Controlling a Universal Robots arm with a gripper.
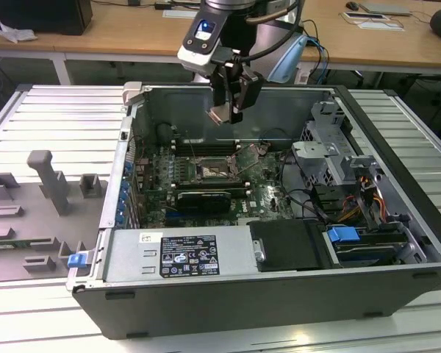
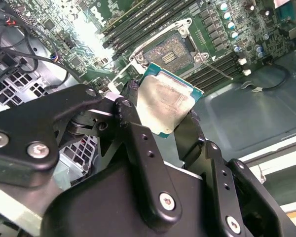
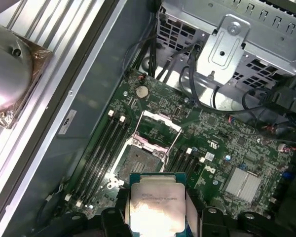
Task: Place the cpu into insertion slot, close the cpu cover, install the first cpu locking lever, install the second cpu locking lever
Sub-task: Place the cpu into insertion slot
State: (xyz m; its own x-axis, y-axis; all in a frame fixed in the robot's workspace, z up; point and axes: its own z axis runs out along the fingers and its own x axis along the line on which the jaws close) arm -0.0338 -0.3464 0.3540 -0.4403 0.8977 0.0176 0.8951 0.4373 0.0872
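Ribbed bench (image 1: 51, 118), open PC case (image 1: 206, 294); cpu (image 2: 165, 106) clenched betw. jaws, held above insertion slot (image 2: 175, 52), not touching

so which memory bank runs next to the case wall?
The bank behind the insertion slot in the exterior view, running along the case wall. The other bank lies in front of the slot, beside the black card.
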